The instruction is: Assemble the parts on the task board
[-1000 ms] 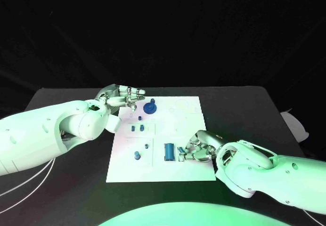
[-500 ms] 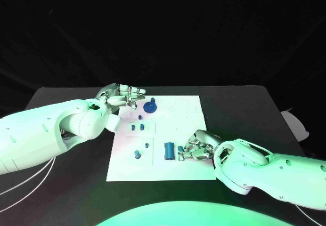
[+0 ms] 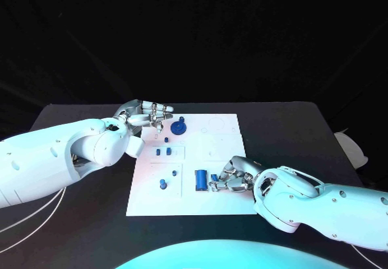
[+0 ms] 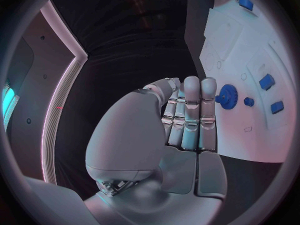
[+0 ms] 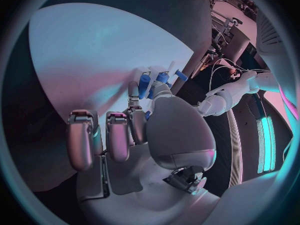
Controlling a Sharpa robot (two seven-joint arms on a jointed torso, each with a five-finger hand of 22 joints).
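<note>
We see the left hand [image 3: 148, 116] curled empty over the task board's [image 3: 218, 151] far-left edge beside a blue gear [image 3: 178, 128]. The right hand [image 3: 232, 176] apparently pinches a small blue part [image 3: 214, 177] near the board's right edge, next to a blue cylinder [image 3: 199, 179].

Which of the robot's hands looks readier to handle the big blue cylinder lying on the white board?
Probably the right hand: it rests beside the big blue cylinder on the white board. The left hand hovers at the far edge.

No readable text anywhere (board markings illegible).
</note>
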